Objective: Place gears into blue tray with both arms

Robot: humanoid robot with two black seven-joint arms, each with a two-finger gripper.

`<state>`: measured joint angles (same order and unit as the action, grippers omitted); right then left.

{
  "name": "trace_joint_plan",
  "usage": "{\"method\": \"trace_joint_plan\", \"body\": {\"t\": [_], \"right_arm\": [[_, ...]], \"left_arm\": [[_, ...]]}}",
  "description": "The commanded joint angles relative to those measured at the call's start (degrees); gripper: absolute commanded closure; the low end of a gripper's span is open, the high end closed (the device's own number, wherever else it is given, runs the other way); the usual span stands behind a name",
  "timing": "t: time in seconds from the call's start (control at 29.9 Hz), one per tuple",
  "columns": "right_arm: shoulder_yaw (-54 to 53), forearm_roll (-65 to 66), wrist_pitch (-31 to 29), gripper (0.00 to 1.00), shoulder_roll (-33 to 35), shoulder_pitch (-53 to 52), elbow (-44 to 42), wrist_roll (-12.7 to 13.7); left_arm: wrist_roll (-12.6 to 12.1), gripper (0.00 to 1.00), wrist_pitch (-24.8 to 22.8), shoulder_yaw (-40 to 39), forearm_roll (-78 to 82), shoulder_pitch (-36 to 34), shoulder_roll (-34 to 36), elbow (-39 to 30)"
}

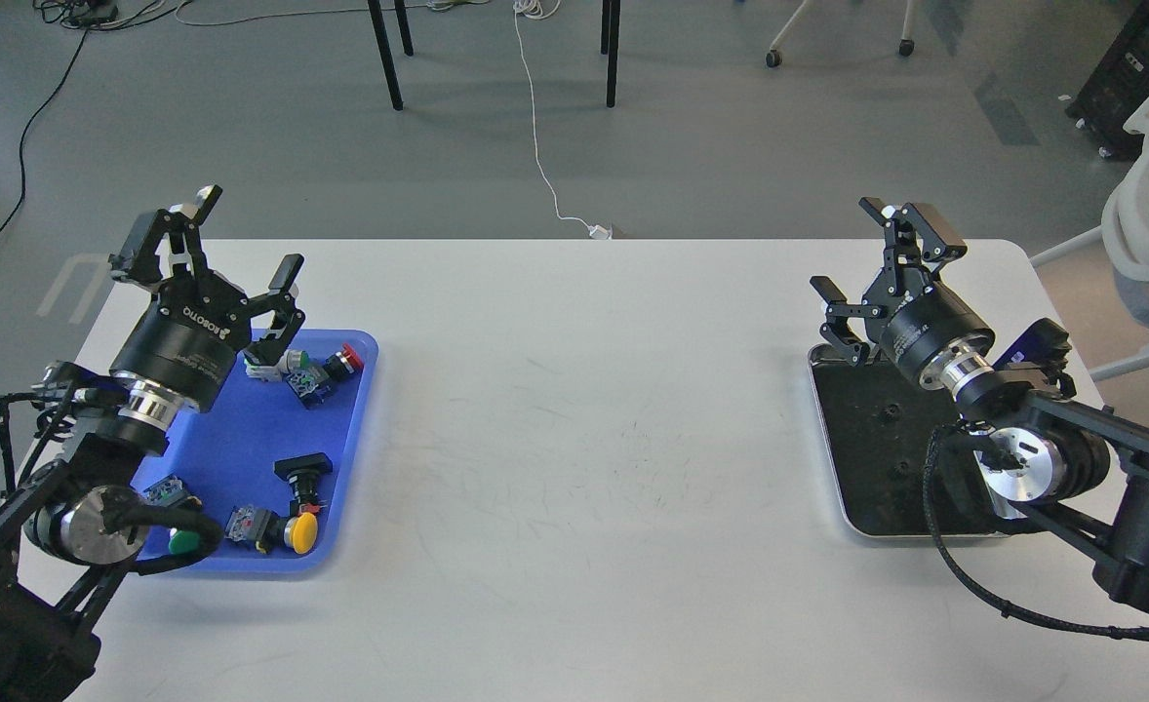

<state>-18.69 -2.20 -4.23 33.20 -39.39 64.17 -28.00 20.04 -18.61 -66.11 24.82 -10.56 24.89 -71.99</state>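
Note:
The blue tray (233, 429) lies at the table's left side and holds only push-button switches. On the black lining of the silver tray (834, 468) at the right I make out two small dark gears (892, 409) (899, 467), faint against the lining. My left gripper (248, 236) hovers above the blue tray's far left corner, open and empty. Over the silver tray's far edge my right gripper (848, 249) is raised, also open with nothing between its fingers.
Switches with red (348, 359), black (303, 468), yellow (301, 531) and green (179, 539) caps lie in the blue tray. The white table (584, 409) stretches between the two trays. Chair legs and a cable are on the floor beyond.

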Motion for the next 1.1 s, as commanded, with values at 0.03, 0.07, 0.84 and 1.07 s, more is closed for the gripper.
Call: {"method": "trace_joint_plan", "body": {"t": [0.03,0.07,0.84,1.07], "right_arm": [[0.93,0.00,0.01,0.01,0.11,0.11,-0.19,0.00],[0.94,0.00,0.01,0.01,0.11,0.11,-0.10,0.00],[33.88,59.54,-8.50,0.01,20.14,-33.63,5.17,0.00],[48.20,75.40,-12.20,0.01,17.96,-44.08,4.03,0.00]], "left_arm": [[-0.09,0.02,1.03,0.45,0.05,0.10,0.25,0.00],[0.00,0.02,0.68,0.45,0.05,0.27,0.25,0.00],[0.09,0.02,-0.20,0.81,0.49,0.45,0.69,-0.87],[0.09,0.02,-0.29,0.89,0.58,0.54,0.43,-2.28]]}}
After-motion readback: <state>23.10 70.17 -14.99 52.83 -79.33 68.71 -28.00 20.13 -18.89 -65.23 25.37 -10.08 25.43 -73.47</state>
